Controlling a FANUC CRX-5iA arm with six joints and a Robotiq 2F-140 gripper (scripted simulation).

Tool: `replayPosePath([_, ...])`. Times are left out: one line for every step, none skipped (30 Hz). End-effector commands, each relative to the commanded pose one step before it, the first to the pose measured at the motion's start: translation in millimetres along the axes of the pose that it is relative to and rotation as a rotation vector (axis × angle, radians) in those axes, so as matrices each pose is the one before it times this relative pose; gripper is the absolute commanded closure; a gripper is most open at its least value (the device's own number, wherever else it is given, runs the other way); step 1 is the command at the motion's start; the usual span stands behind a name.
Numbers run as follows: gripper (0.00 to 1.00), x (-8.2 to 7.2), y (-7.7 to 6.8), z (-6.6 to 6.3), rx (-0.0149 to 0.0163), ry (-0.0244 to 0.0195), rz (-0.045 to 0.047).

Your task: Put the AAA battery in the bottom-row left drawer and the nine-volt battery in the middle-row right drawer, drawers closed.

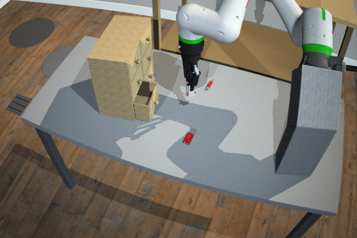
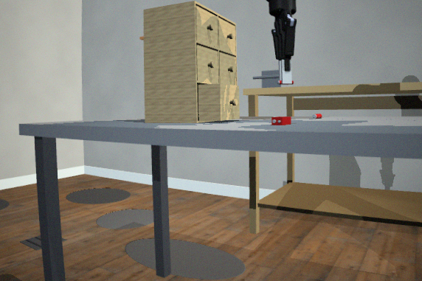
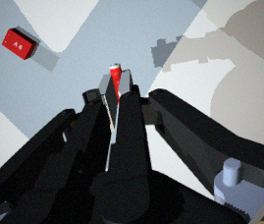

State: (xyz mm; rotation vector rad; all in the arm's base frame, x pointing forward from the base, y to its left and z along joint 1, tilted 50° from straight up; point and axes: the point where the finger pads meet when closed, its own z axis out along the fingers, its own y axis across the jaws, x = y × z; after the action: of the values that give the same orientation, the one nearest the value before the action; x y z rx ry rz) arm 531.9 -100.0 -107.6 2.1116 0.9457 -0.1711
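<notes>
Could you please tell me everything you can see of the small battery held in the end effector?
The AAA battery is a slim cylinder, red with a pale end. It lies level, pinched between the fingers of the end effector, well above the grey table. Only the fingers touch it. It is beside the chest, short of the open bottom drawer.
</notes>
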Motion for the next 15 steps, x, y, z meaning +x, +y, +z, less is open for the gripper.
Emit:
replayPosePath([0.97, 10.95, 0.02, 0.37, -0.01906, 0.00149, 0.17589])
replayPosePath([0.97, 2.04, -0.47, -0.02, 0.00136, 0.00043, 0.15056])
replayPosePath([0.97, 1.33, -0.53, -0.01, 0.00075, -0.00002, 0.03996])
replayPosePath([0.97, 0.75, -0.34, -0.01, 0.00003, -0.00014, 0.0381])
replayPosePath([0.97, 0.3, -0.15, 0.0, -0.00117, -0.00007, 0.04452])
replayPosePath([0.97, 0.05, -0.03, 0.0, -0.00272, 0.00037, 0.05015])
replayPosePath([0.97, 0.0, 0.0, -0.05, -0.00409, 0.00103, 0.05013])
replayPosePath([0.97, 0.0, -0.01, -0.31, -0.00565, 0.00204, 0.04905])
replayPosePath([0.97, -0.01, -0.02, -0.75, -0.00362, 0.00165, 0.02441])
replayPosePath([0.97, -0.02, -0.03, -1.29, -0.00009, 0.0001, 0.00012])
replayPosePath([0.97, -0.04, -0.05, -1.84, -0.0001, 0.00013, 0.00017])
replayPosePath([0.97, -0.03, -0.05, -2.36, -0.00003, 0.00003, 0.00004])
replayPosePath([0.97, -0.05, -0.07, -2.79, 0.00001, -0.00001, -0.00001])
replayPosePath([0.97, -0.05, -0.07, -3.11, -0.00001, 0.0, 0.0])
replayPosePath([0.97, -0.05, -0.07, -3.29, 0.0, 0.0, 0.0])
